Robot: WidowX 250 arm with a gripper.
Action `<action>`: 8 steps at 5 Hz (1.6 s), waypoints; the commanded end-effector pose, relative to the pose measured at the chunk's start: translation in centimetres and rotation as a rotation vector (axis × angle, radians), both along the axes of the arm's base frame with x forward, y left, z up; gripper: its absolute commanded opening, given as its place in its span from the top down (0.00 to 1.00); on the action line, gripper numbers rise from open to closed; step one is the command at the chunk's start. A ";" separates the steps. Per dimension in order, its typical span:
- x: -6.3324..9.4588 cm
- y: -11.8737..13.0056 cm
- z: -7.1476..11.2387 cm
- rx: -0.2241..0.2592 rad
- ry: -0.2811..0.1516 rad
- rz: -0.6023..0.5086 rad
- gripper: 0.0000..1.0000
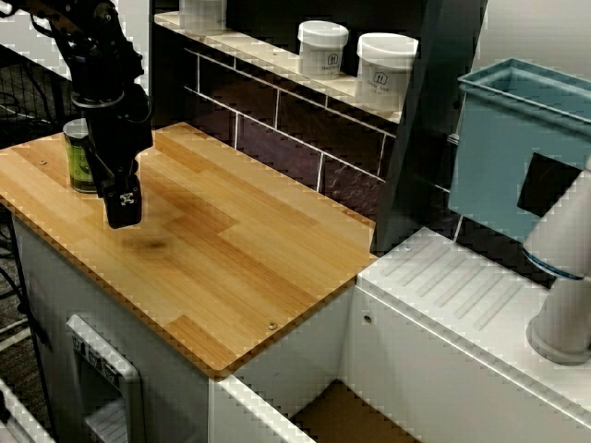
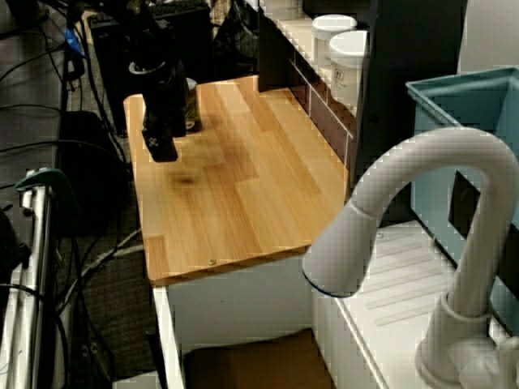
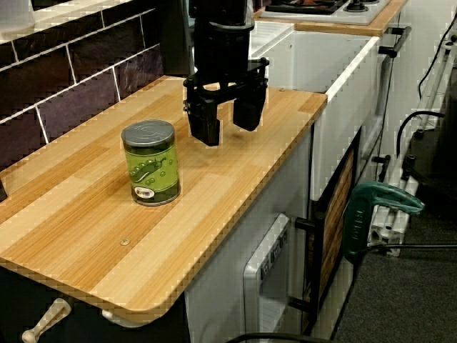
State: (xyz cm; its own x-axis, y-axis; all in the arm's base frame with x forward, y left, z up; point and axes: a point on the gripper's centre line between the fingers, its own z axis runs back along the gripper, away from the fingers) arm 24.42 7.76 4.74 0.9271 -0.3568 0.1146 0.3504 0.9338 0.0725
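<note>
A green can with a silver lid (image 3: pixel 150 163) stands upright on the wooden counter (image 3: pixel 93 236). My black gripper (image 3: pixel 227 125) hovers just above the wood a short way from the can. It is open, with nothing between its two fingers (image 3: pixel 204 127). In the view from the front, the gripper (image 1: pixel 123 208) hangs in front of the can (image 1: pixel 79 157) and hides part of it. In the view over the faucet, the gripper (image 2: pixel 160 148) is at the counter's far left part, with the can (image 2: pixel 191 104) just behind it.
Three white jars (image 1: pixel 322 48) (image 1: pixel 385 71) sit on the tiled ledge behind the counter. A blue bin (image 1: pixel 526 148) and a white faucet (image 2: pixel 422 243) stand by the white drainboard (image 1: pixel 462 295). A green corded tool sits on a white metal frame apart from the counter.
</note>
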 end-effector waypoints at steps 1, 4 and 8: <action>0.0 0.0 0.0 0.000 0.000 0.000 0.00; -2.4 1.4 1.9 0.049 -0.027 -0.061 0.00; -1.1 13.2 2.2 0.056 -0.072 -0.154 0.00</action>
State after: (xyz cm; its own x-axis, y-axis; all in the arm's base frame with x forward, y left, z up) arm 22.78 20.34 5.75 0.8571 -0.4936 0.1476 0.4828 0.8695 0.1043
